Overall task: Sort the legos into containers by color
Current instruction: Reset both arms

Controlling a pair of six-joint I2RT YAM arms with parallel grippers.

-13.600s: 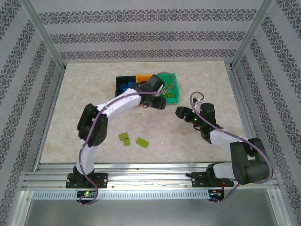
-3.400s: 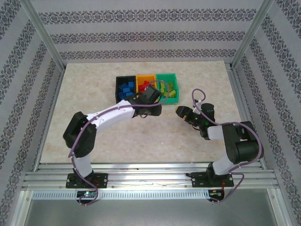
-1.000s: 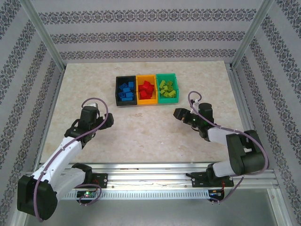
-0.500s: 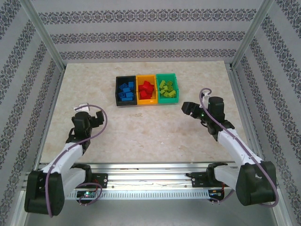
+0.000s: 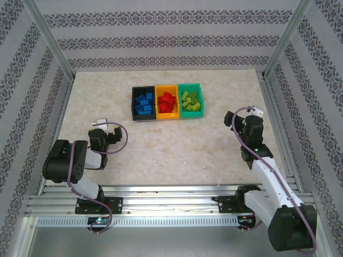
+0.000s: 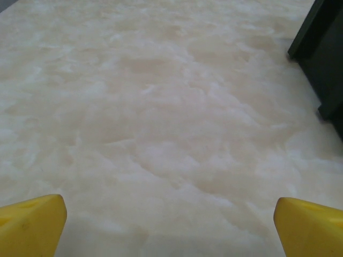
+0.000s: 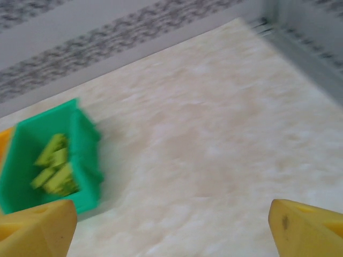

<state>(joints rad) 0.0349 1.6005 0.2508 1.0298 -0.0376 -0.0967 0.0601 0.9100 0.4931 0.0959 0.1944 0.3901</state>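
Left tool [image 6: 171,227] and right tool [image 7: 171,227] both gape, empty, over bare bench [image 5: 177,144] with open room around. The containers [image 5: 133,107] sit ahead between them, legos [image 5: 166,101] sorted inside. A metal rail [image 5: 275,120] runs near the right tool's outer side.

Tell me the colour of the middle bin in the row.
Orange-yellow; the middle bin shows best in the top external view.

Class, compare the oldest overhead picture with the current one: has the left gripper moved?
Yes. The left gripper has drawn back from above the bins toward the near left corner of the table, well clear of them.
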